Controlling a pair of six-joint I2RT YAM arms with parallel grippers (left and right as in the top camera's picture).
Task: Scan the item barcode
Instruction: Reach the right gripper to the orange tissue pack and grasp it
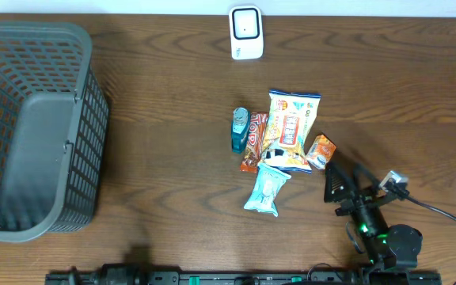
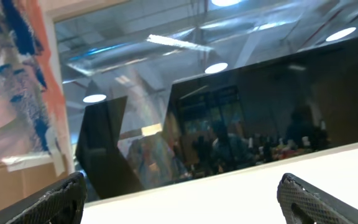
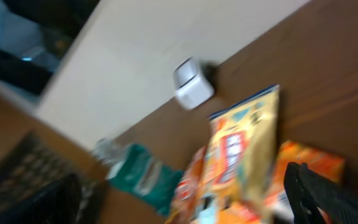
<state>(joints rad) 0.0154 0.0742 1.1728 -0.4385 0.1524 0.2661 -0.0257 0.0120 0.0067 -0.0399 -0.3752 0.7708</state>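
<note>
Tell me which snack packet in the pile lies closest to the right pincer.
The small orange packet at the pile's right edge. It lies just ahead of the open right pincer, while the big yellow bag and pale blue packet sit farther left.

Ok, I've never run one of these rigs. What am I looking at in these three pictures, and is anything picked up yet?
The wide picture looks down from above the wooden table. A small pile of snack packets sits mid-table, a white scanner at the far edge, a grey basket at the left. The right arm's claw is just beside the pile, open and holding nothing. The blurred picture comes from that arm's wrist, facing the packets. The third is the left wrist camera; its claw is open, empty and aimed up at the room.
</note>
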